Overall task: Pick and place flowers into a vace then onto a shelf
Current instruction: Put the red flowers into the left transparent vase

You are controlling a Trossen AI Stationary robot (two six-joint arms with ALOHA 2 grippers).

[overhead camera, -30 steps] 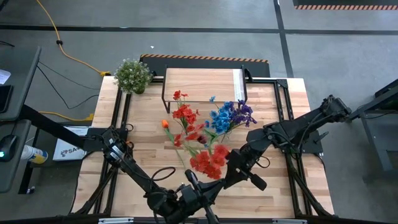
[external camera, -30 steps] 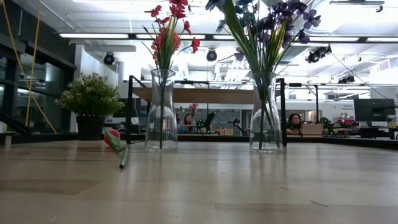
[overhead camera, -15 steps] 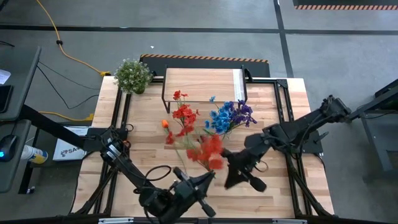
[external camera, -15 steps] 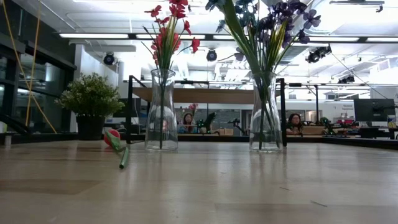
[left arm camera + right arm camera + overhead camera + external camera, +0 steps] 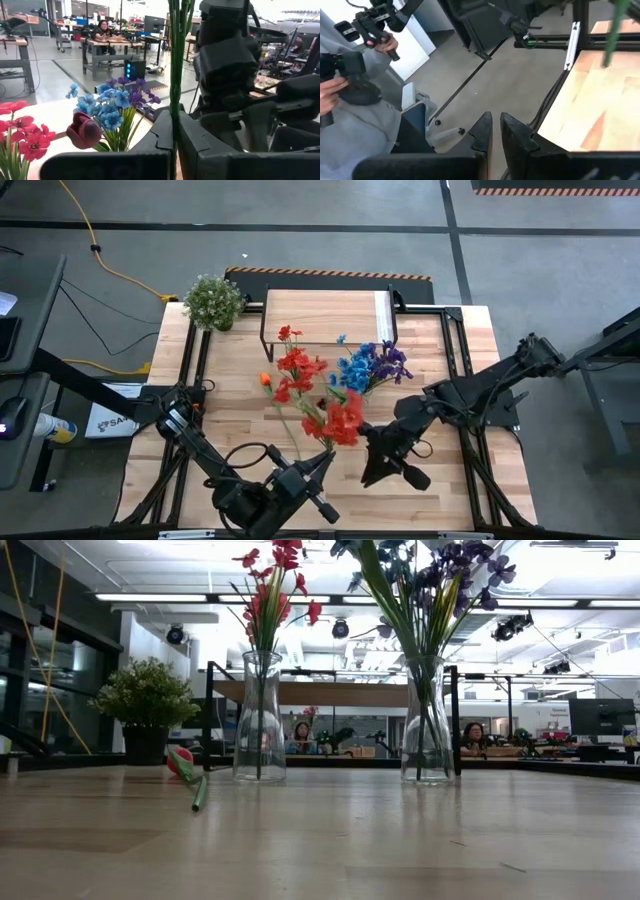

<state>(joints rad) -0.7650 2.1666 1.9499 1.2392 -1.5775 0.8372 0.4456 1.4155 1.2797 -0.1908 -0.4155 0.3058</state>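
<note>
From above, my left gripper (image 5: 322,463) sits clamped on the long green stalk of a red-bloomed artificial flower stem (image 5: 342,420), whose long axis runs away from the fingers toward the low light-wood shelf on black legs (image 5: 325,316).

My right gripper (image 5: 368,470) sits just beside it, jaws nearly closed on nothing.

The left wrist shows that stalk (image 5: 174,75) standing straight up between my fingers.

The right wrist shows a narrow empty gap.
</note>
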